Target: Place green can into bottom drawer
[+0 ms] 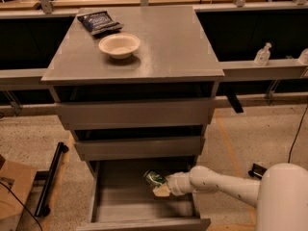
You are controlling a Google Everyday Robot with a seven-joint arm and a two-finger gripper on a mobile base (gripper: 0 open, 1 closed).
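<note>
The green can point(155, 178) is small and shiny, held in my gripper point(159, 184) over the inside of the open bottom drawer point(144, 211). The gripper is shut on the can, just below the front of the middle drawer, right of the drawer's centre. My white arm point(226, 183) reaches in from the right. The drawer is pulled out, and its grey floor shows beneath the can.
On the cabinet top point(168, 47) sit a white bowl point(119, 45) and a dark blue chip bag point(99, 22). The two upper drawers point(134, 113) are closed. A black bar point(52, 177) and cardboard point(14, 191) lie on the floor at left. Bottles point(262, 55) stand on the right ledge.
</note>
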